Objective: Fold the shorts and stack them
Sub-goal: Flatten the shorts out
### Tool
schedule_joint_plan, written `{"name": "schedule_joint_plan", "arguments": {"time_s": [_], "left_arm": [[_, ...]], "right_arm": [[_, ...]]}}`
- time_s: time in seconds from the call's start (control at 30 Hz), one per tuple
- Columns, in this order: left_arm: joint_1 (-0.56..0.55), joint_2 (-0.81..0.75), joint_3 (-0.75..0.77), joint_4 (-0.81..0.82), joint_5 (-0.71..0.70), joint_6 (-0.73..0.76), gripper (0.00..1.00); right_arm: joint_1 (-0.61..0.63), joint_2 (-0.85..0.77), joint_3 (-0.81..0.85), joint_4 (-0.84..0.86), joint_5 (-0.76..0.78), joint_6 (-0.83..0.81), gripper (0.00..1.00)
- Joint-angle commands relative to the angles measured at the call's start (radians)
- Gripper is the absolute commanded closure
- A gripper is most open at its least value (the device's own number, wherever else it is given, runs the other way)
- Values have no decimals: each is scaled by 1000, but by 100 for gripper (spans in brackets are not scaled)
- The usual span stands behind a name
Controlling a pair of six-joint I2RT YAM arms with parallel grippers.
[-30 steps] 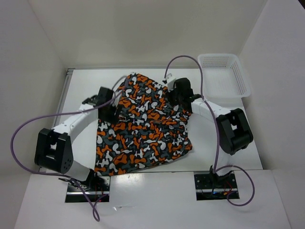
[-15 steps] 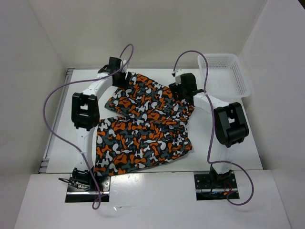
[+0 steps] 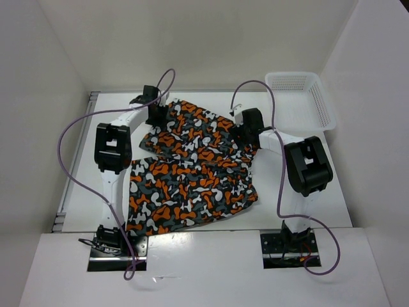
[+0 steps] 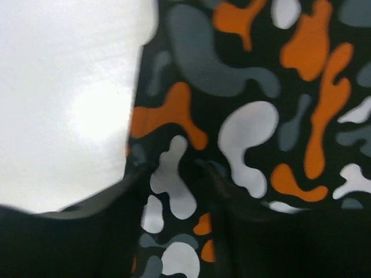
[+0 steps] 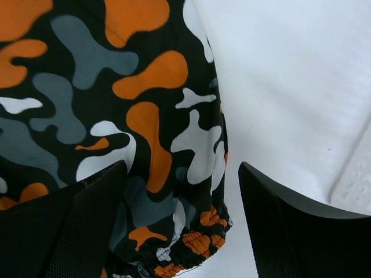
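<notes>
The shorts (image 3: 192,173) lie spread across the middle of the desk (image 3: 204,99), reaching from its near edge towards the far edge. The left fingers (image 4: 69,249) sit low on the cloth's far-left corner; whether they pinch it cannot be told. The right fingers (image 5: 64,231) are spread apart over the far-right hem, near the basket (image 3: 291,75) in the far-right corner
</notes>
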Motion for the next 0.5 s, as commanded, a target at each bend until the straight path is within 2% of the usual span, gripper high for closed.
{"name": "schedule_joint_plan", "arguments": {"time_s": [0.0,0.03,0.07,0.13,0.17,0.2,0.27,0.3,0.4,0.47], "left_arm": [[-1,-23,-139,-99,40,9,53],[-1,-32,-204,-99,50,9,60],[-1,-49,-238,-87,50,9,73],[22,-61,-289,-87,39,9,86],[32,-80,-321,-87,39,9,94],[54,-113,-334,-96,39,9,96],[66,-153,-372,-115,65,9,96],[66,-193,-381,-128,76,9,96],[57,-262,-390,-248,152,9,88],[45,-301,-406,-345,203,9,67]], "right_arm": [[-14,26,-5,20,-9,-40,17],[-14,26,-5,20,-18,-59,17],[-14,26,-5,20,-18,-82,17],[-14,38,5,20,-18,-82,17],[-14,47,5,11,-27,-92,18],[-14,47,15,11,-27,-93,26],[-14,56,15,2,-40,-103,34],[-14,56,15,2,-49,-103,47],[-14,67,34,-9,-59,-125,63],[-5,67,35,-18,-70,-184,80]]}}
